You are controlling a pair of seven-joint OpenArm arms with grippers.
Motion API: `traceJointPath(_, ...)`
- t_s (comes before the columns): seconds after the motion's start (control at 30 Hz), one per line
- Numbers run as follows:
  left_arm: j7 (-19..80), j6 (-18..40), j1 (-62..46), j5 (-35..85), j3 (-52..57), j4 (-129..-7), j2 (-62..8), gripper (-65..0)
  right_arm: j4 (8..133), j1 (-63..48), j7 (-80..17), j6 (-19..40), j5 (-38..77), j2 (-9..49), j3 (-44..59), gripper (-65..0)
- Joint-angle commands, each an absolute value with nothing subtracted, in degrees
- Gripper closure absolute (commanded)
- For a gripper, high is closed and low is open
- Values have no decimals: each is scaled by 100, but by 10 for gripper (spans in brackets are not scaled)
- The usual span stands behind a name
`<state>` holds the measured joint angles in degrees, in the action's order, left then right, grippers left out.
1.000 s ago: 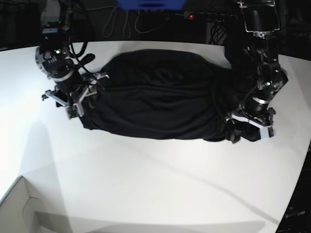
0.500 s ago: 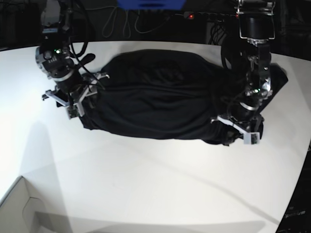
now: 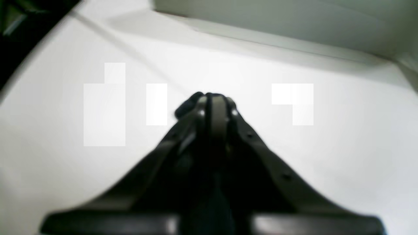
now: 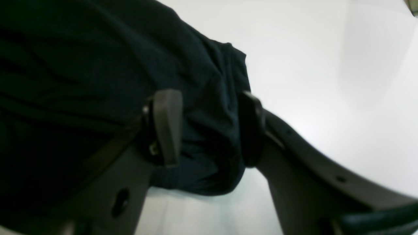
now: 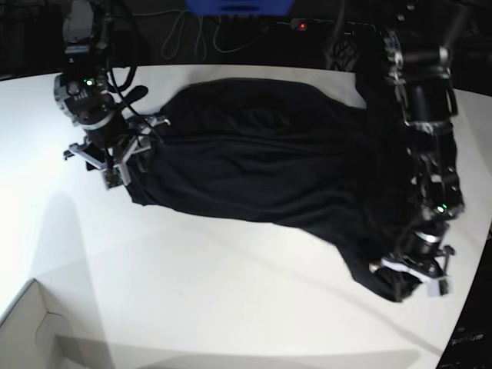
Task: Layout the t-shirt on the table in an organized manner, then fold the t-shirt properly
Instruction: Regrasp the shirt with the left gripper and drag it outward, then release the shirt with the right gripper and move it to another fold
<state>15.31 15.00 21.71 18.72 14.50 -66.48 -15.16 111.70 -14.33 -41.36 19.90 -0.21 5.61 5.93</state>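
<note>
The black t-shirt (image 5: pixel 254 154) lies bunched across the far half of the white table (image 5: pixel 231 292), and one corner is drawn out toward the front right. That corner is pinched in my shut left gripper (image 5: pixel 411 280) close to the table's curved right edge. In the left wrist view a nub of black t-shirt (image 3: pixel 186 107) pokes out past the closed left gripper (image 3: pixel 212 96). My right gripper (image 5: pixel 115 163) stands at the shirt's left end. Its open fingers (image 4: pixel 166 127) straddle a fold of the t-shirt (image 4: pixel 212 130) in the right wrist view.
A corner of a white cardboard box (image 5: pixel 34 330) shows at the front left. Cables and a power strip (image 5: pixel 307 25) lie beyond the table's far edge. The table's right edge (image 5: pixel 470 307) runs just beside the left gripper.
The left gripper closed on the shirt's right end. It then pulled that end toward the table's front right, stretching a corner out. The right arm has not moved.
</note>
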Motion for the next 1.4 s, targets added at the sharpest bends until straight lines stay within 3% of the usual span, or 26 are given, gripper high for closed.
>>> traceJointPath(0.0,1341,1525,2545,1930,1455,-6695,-1657,-1,11257,-1420,-4031,1991,-4,629,611,-284)
traceJointPath(0.47,1270,1525,4787,1921,1130,-4365,-2062,-11,11257,-1569,-4066,1991,-4,681,620,-284)
traceJointPath(0.57,1156,1525,5051,1930,840,-3723,-2105,-103,11257,-1578,-4075,1991,-4,664,620,-284)
traceJointPath(0.77,673,1534,4919,1982,796,-3301,-2114,-418,11257,-1701,-4031,1991,-4,673,620,-288)
traceJointPath(0.87,699,1534,4514,2009,813,-3732,-2132,-482,11257,-1675,-4022,1991,-4,673,734,-289)
traceJointPath(1.1,1745,1525,2396,2738,822,-6273,-2352,-428,11257,-1209,-4040,1991,4,664,787,-293)
traceJointPath(1.17,1763,1525,1727,2853,927,-6730,-2334,-418,11222,-1024,-4066,1991,13,655,778,-325)
traceJointPath(1.37,1763,1560,646,2826,1719,-6571,-2114,-417,10404,-356,-4022,2000,13,646,382,-419)
